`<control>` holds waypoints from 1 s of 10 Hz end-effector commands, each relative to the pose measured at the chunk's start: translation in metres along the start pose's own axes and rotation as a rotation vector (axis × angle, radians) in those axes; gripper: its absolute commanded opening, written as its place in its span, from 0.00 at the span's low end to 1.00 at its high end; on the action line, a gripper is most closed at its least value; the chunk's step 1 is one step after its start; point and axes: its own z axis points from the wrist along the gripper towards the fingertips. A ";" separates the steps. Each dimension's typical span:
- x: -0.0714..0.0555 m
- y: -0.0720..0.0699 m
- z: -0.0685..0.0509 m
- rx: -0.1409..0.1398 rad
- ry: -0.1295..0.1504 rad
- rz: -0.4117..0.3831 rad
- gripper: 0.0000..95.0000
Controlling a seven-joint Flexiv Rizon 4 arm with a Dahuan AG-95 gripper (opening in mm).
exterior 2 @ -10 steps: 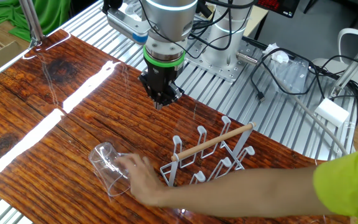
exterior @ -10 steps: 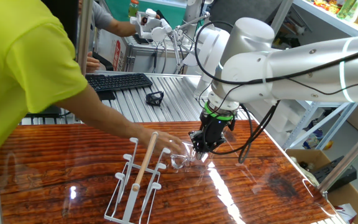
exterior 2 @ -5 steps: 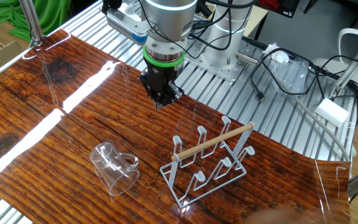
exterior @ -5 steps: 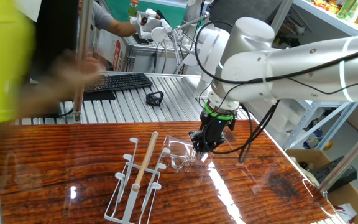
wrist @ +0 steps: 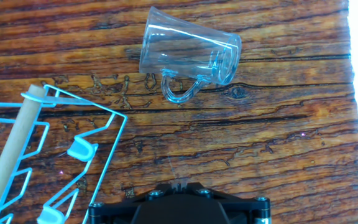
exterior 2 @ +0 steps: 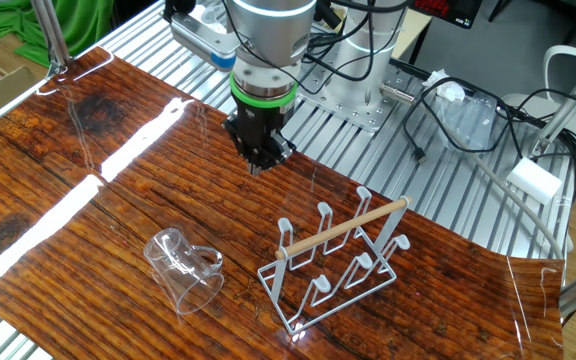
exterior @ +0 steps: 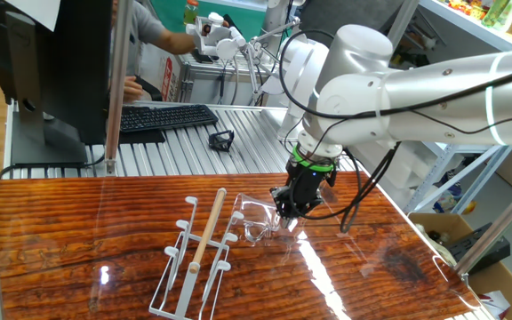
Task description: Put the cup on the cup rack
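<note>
table [exterior 2: 88,215]: dark wood | cup [exterior 2: 181,268] on side | cup rack [exterior 2: 336,258] upright

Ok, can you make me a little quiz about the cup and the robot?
1. True or false: the cup is hanging on the rack.
2. Which way is the cup? A) standing up B) lying on its side C) upside down on a peg
3. Fill in: the rack's handle bar is made of ____.

Key: 1 false, it is on the table beside the rack. 2 B. 3 wood.

Bonus fact: the end effector hangs above the table, holding nothing.
</note>
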 end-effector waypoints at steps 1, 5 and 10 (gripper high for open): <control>-0.001 0.001 0.000 0.000 -0.004 0.007 0.00; -0.001 0.001 0.000 -0.002 -0.005 0.002 0.00; -0.001 0.001 0.000 0.000 -0.006 0.000 0.00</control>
